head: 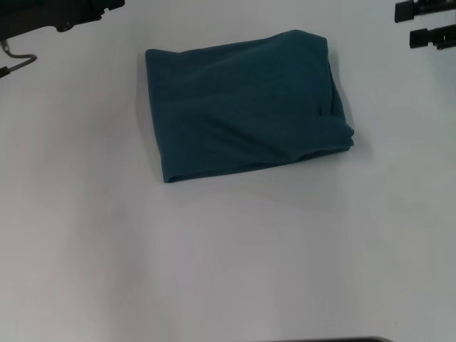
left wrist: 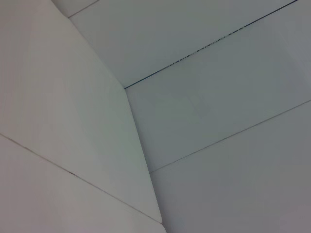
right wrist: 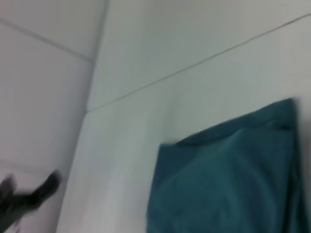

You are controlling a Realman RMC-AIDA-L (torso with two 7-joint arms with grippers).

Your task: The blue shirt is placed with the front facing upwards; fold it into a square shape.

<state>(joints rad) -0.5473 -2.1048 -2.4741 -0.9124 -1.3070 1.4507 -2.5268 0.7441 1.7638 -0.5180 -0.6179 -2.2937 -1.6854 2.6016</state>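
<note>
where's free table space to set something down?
Widest bare patch: the white table between the folded blue shirt and the near edge. Bare strips flank the shirt. Far corners are tighter: left gripper and right gripper sit there.

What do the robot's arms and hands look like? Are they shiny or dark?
Dark. The left gripper is a black blocky shape with a thin bent metal rod beneath it. The right gripper shows two flat black fingers, one above the other. No markings show.
</note>
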